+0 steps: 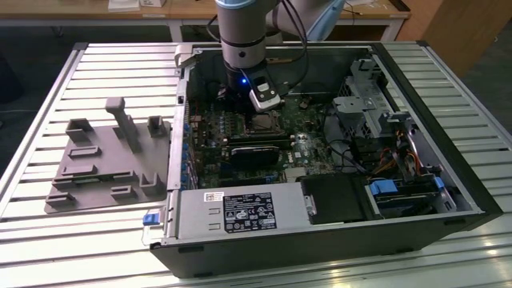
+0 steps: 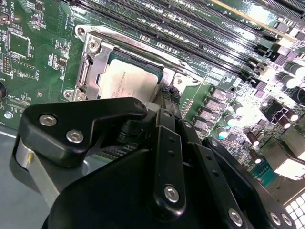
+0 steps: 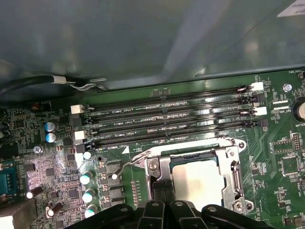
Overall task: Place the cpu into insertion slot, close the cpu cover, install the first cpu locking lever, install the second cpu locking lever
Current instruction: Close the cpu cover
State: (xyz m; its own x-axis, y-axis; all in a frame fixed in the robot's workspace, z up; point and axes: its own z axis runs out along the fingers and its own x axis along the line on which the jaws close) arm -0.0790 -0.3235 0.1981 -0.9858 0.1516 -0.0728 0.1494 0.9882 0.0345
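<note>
The cpu (image 3: pixel 195 177) lies in the insertion slot (image 1: pixel 260 124) on the green motherboard, its silvery top (image 2: pixel 129 81) showing in both wrist views. The cpu cover (image 3: pixel 233 169) lies flat over it, framing the chip (image 2: pixel 95 59). A thin wire locking lever (image 3: pixel 131 161) runs along the socket side nearest the memory slots, its bent handle sticking out past the corner. I cannot tell whether it is latched. My gripper (image 3: pixel 167 206) hangs just above the socket's edge (image 2: pixel 162 117), under the arm (image 1: pixel 254 115).
Several long black memory slots (image 3: pixel 171 124) run beside the socket. A black card (image 1: pixel 258 155) and cables (image 1: pixel 352 156) lie inside the open case (image 1: pixel 448 156). A grey fixture plate (image 1: pixel 104 162) sits on the slatted table at the exterior view's left.
</note>
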